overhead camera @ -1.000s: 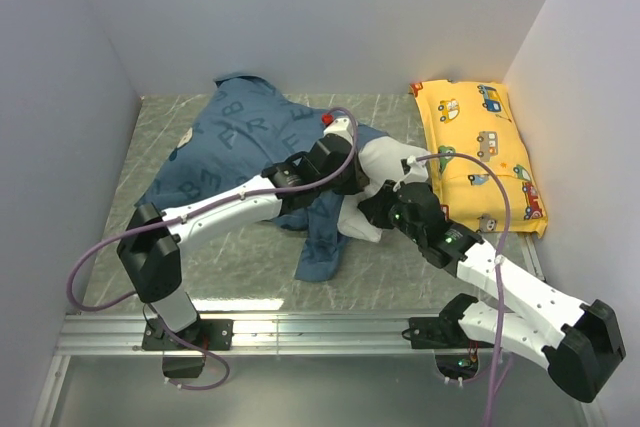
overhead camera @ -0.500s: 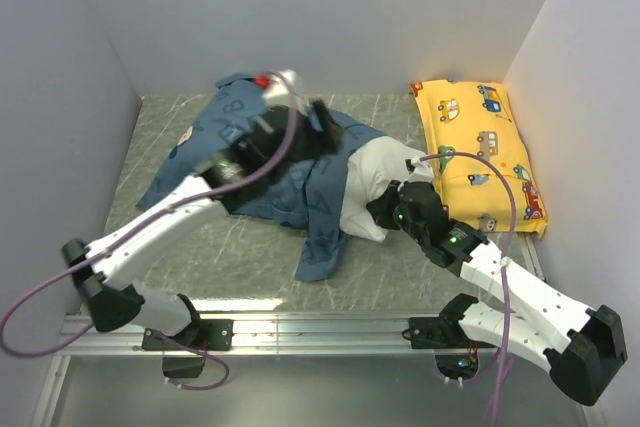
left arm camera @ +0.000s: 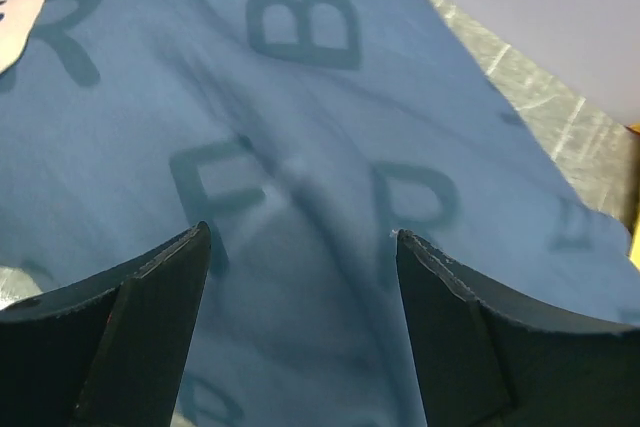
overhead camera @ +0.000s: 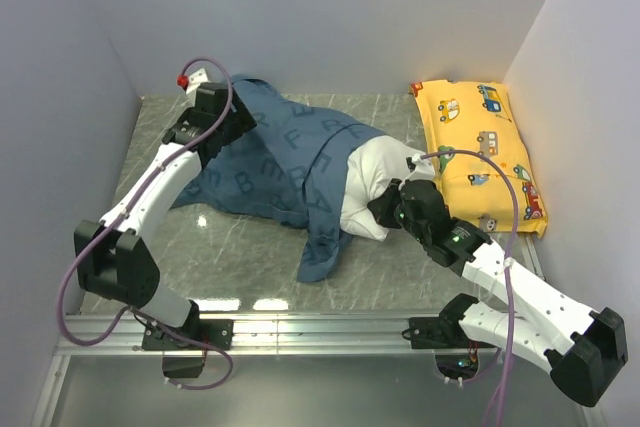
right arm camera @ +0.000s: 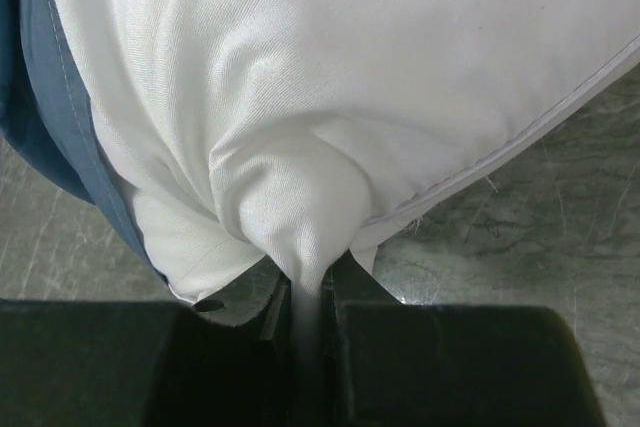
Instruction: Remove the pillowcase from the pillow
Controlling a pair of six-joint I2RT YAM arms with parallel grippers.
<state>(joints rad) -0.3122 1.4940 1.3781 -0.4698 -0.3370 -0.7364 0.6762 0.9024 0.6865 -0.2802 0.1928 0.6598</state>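
Observation:
The dusty-blue pillowcase (overhead camera: 285,162) with darker letters lies bunched across the middle of the table, still over most of the white pillow (overhead camera: 375,182), whose right end sticks out. In the right wrist view a pinched fold of the pillow (right arm camera: 300,147) runs between the closed jaws of my right gripper (right arm camera: 308,292), seen from above as the right gripper (overhead camera: 385,209) at the pillow's near right end. My left gripper (overhead camera: 232,119) hovers at the pillowcase's far left end. Its fingers (left arm camera: 165,277) stand wide apart above the lettered pillowcase (left arm camera: 300,127), holding nothing.
A yellow car-print pillow (overhead camera: 478,147) lies along the right wall. A loose flap of the pillowcase (overhead camera: 322,247) trails toward the near edge. White walls close in the left, back and right of the marbled tabletop (overhead camera: 240,247).
My left gripper let go of the pillowcase and opened, then swung from the middle of the case to its far left end. The right gripper kept its hold on the pillow.

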